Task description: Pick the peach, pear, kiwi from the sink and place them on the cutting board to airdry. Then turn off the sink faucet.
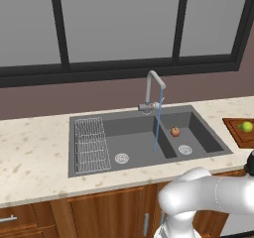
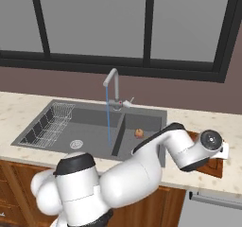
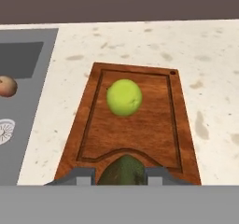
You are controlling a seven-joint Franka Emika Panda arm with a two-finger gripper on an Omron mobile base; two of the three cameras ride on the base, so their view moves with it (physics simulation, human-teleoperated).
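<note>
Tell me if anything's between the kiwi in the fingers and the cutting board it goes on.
Nothing visible is. The kiwi sits between the fingers directly above the near end of the cutting board. The pear lies farther along the board, clear of that spot.

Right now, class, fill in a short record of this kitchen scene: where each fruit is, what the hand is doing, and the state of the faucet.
pear: on the cutting board, pear at
kiwi: gripped in the hand, kiwi at, over the board's near edge
peach: in the sink, right basin, near the drain, peach at
hand: shut on the kiwi
sink faucet: running, faucet at, blue stream falling into the sink
left to do: set down kiwi, fetch peach, turn off faucet
</note>
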